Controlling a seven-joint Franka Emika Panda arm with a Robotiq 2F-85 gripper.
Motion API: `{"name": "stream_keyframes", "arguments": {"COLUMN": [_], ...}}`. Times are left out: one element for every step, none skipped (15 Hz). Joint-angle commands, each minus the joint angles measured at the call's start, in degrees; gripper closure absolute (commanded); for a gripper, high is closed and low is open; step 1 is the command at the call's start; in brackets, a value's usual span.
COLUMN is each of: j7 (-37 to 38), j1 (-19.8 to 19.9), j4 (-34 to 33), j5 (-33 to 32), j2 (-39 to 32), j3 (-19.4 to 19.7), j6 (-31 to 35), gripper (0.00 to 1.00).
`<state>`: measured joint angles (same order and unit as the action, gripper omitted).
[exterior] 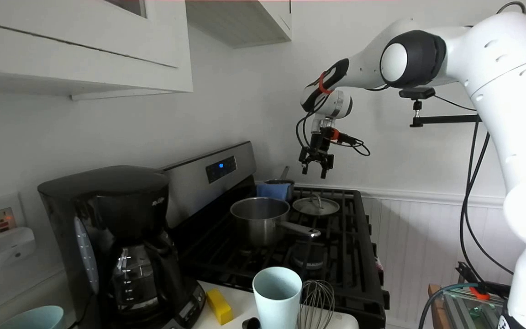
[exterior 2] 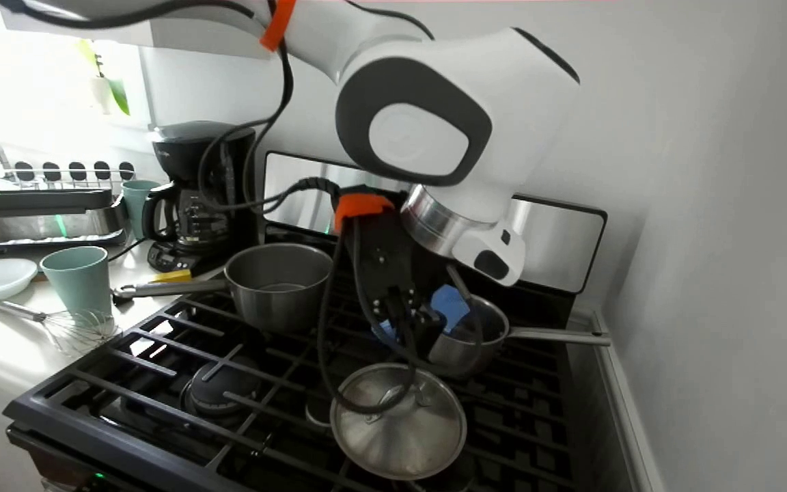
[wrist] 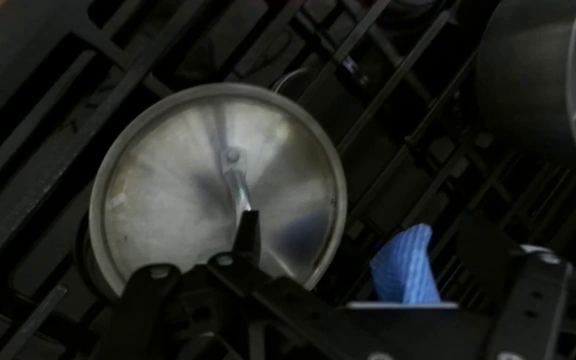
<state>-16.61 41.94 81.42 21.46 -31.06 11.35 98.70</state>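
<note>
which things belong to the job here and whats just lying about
Likely the job, on the stove near the open gripper:
lid
blue cloth
small pan
perhaps big pan

Probably just lying about:
whisk
cups
yellow block
coffee maker

Ribbed blue cloth (exterior: 273, 191) over small saucepan's rim (exterior 2: 492, 343)
</note>
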Motion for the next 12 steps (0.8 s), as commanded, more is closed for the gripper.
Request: {"name": "stream_keyframes", "arguments": {"j7": [2.78, 3.84, 4.69, 5.23, 5.57, 5.39, 5.62, 5.35, 5.82, 5.77, 5.52, 5.49], "j1": [-3.08, -4.35, -5.77, -7.23, -8.78, -10.48, -12.22, -13.89, -15.63, -17.10, -18.38, -19.53], "j4": [7.04, 8.49, 10.32, 12.23, 14.28, 16.67, 18.74, 20.51, 22.30, 24.18, 25.81, 27.39], "j5": [-2.72, -3.29, -3.76, -4.37, -5.09, -5.84, -6.58, -7.43, -8.12, -9.07, -9.76, -10.22], "j2": [7.24, 8.67, 9.97, 11.49, 12.95, 14.27, 15.66, 16.55, 17.74, 18.89, 19.82, 21.12], "j3": [0.03, 0.33, 0.44, 0.59, 0.74, 0.79, 0.96, 1.04, 1.25, 1.22, 1.13, 1.07], "j6": [-6.78, -8.19, -9.19, -10.16, -11.03, -11.25, -11.44, -12.22, -12.50, -13.11, -13.55, -13.93], "gripper": [0.00, 0.00, 0.00, 0.00, 0.00, 0.00, 0.00, 0.00, 0.00, 0.00, 0.00, 0.00]}}
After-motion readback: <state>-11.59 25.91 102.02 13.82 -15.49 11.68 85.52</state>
